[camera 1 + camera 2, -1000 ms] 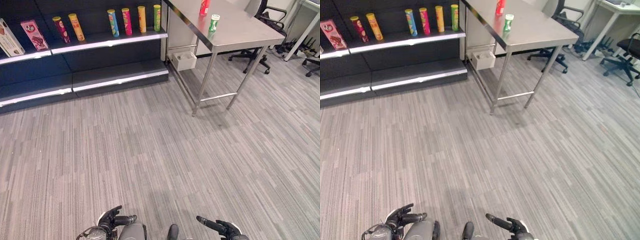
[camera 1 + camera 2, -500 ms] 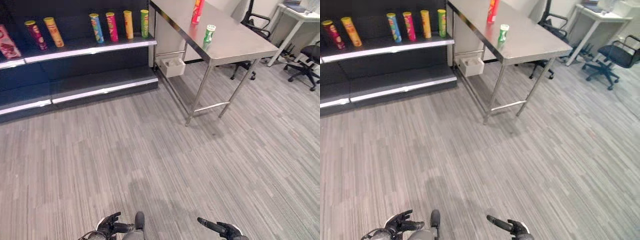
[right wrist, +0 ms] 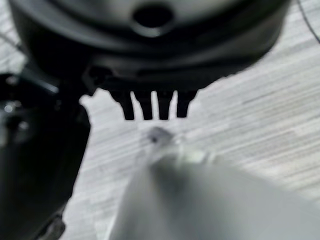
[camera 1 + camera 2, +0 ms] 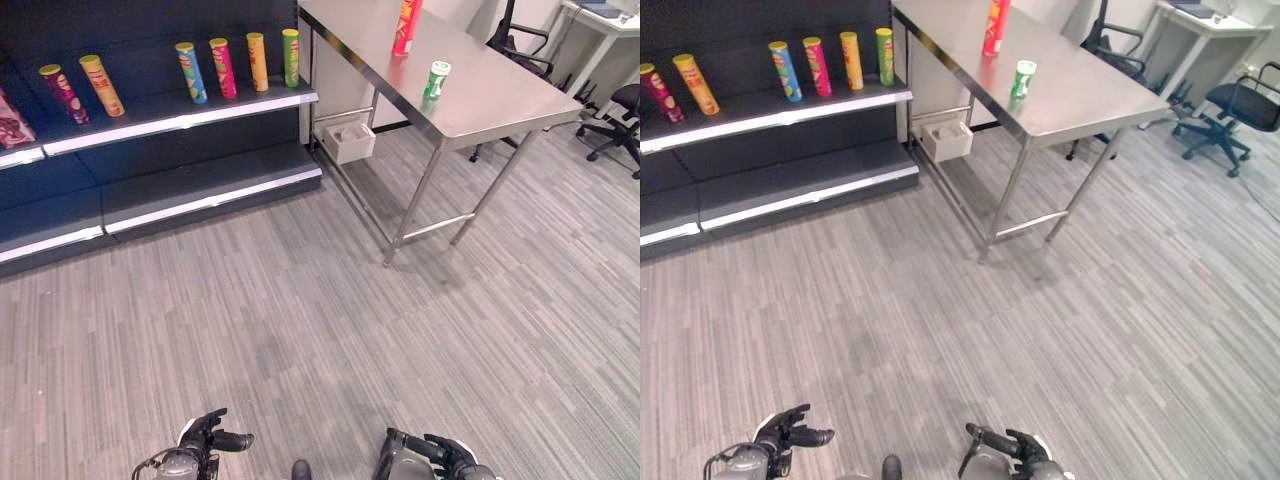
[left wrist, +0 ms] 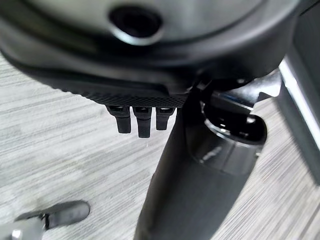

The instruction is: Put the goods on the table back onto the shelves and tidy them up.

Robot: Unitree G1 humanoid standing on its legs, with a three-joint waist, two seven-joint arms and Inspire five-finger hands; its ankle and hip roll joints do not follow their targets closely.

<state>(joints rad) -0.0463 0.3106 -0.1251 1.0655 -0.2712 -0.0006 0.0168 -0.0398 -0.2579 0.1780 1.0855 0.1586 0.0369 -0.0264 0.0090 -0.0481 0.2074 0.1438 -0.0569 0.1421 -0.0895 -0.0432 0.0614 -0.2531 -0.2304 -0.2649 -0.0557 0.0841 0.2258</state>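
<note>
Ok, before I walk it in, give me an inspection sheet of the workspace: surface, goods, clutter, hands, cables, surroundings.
Surface: steel table, bare apart from two goods.
Job's things: tall red can and short green can upright on the table, apart from each other.
Shelves: dark shelf carries six upright cans in a row, from the maroon can to the green can; lower shelf bare.
Clutter: white box under the table by the shelf end.
Hands: left hand and right hand low over the floor, open, holding nothing.
Cables: some by the white desk, a thin one on the floor near the chair.
Surroundings: grey carpet; office chairs and a white desk beyond the table.
</note>
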